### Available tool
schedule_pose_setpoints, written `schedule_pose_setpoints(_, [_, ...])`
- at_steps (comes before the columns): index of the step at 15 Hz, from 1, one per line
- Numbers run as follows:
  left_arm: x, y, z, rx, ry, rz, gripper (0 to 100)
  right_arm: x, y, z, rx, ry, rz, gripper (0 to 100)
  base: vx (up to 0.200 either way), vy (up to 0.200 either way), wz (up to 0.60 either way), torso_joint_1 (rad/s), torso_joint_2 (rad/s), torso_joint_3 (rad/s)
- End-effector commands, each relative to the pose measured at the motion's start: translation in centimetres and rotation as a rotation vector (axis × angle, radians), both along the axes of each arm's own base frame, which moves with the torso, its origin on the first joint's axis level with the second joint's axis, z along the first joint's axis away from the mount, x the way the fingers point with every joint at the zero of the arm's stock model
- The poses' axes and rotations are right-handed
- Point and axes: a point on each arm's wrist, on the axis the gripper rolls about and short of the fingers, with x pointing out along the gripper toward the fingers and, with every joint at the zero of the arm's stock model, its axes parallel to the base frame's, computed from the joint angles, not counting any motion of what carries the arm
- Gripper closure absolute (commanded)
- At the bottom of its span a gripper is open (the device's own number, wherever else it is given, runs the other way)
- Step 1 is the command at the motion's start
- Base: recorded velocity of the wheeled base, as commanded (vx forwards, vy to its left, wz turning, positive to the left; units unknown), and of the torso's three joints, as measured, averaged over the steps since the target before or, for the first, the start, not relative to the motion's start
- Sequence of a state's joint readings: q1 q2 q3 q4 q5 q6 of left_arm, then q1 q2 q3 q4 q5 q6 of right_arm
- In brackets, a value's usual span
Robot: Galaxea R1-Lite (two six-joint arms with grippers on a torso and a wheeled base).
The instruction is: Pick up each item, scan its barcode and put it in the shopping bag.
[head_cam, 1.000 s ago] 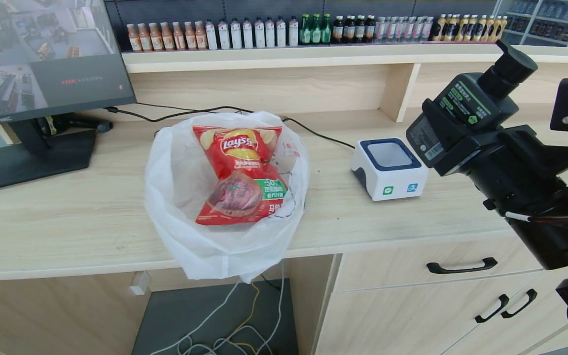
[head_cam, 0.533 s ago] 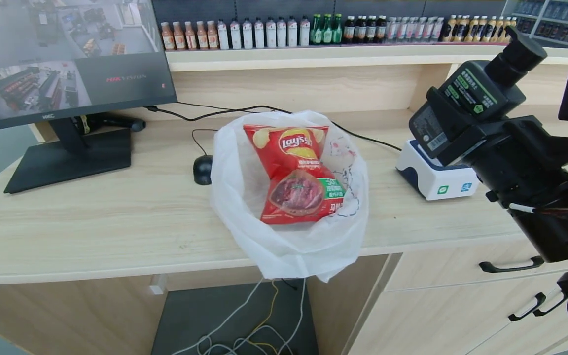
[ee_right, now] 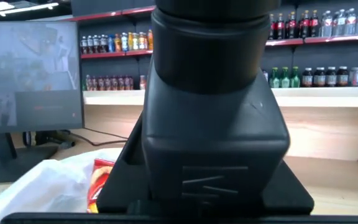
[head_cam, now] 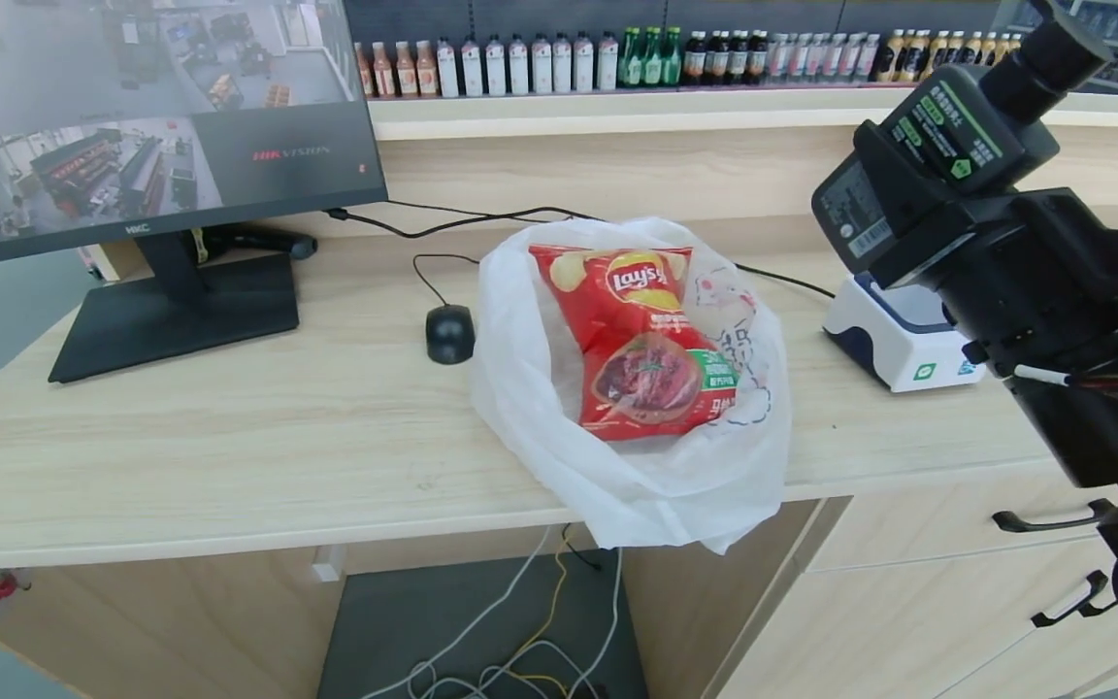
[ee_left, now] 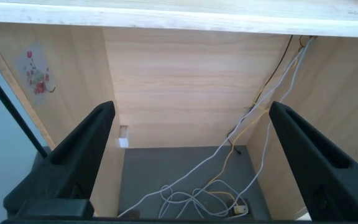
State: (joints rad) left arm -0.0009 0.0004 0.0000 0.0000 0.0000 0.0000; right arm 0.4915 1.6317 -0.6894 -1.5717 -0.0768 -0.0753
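The left gripper (ee_left: 191, 109) hangs below the counter edge, its fingers spread wide with nothing between them and cables on the floor beyond.

In the head view the camera has swung leftward over the last second, so everything on the counter (head_cam: 229, 437) now sits farther right in the frame. The monitor (head_cam: 132, 116) takes up more of the upper left. A black mouse (head_cam: 449, 333), hidden earlier, now shows left of centre, just beside the shopping bag (head_cam: 530, 388). The bag stands right of centre with the red chip packet (head_cam: 646, 340) inside it. The white scanner (head_cam: 894, 340) is now partly covered, at centre right, by the right gripper (head_cam: 918, 194). That gripper stays clamped on a black bottle (head_cam: 947, 131), tilted with its cap toward the upper right corner.
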Motion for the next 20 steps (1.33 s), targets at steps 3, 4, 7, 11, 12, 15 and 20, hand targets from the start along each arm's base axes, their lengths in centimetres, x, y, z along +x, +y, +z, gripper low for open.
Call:
schedule_pose_setpoints(3, [0.0, 0.0, 0.0, 0.0, 0.0, 0.001, 0, 0.3, 2.4, -0.2, -0.007, 0.0, 0.066, 100, 0.0, 0.0, 0.0, 0.0, 0.0, 0.0])
schedule_pose_setpoints(4, [0.0, 0.0, 0.0, 0.0, 0.0, -0.001, 0, 0.8, 3.1, -0.5, -0.014, 0.006, 0.075, 100, 0.0, 0.0, 0.0, 0.0, 0.0, 0.0])
schedule_pose_setpoints(7, [0.0, 0.0, 0.0, 0.0, 0.0, -0.001, 0, 1.5, 5.0, -1.9, -0.029, 0.048, 0.126, 100, 0.0, 0.0, 0.0, 0.0, 0.0, 0.0])
schedule_pose_setpoints(11, [0.0, 0.0, 0.0, 0.0, 0.0, 0.001, 0, 2.2, 8.3, -4.2, -0.063, 0.102, 0.195, 100, 0.0, 0.0, 0.0, 0.0, 0.0, 0.0])
schedule_pose_setpoints(12, [0.0, 0.0, 0.0, 0.0, 0.0, -0.001, 0, 2.8, 8.6, -5.0, -0.068, 0.124, 0.195, 100, 0.0, 0.0, 0.0, 0.0, 0.0, 0.0])
schedule_pose_setpoints(15, [0.0, 0.0, 0.0, 0.0, 0.0, -0.001, 0, 3.7, 8.6, -5.6, -0.064, 0.143, 0.185, 100, 0.0, 0.0, 0.0, 0.0, 0.0, 0.0])
schedule_pose_setpoints(20, [0.0, 0.0, 0.0, 0.0, 0.0, -0.001, 0, 4.6, 9.2, -7.6, -0.087, 0.194, 0.185, 100, 0.0, 0.0, 0.0, 0.0, 0.0, 0.0])
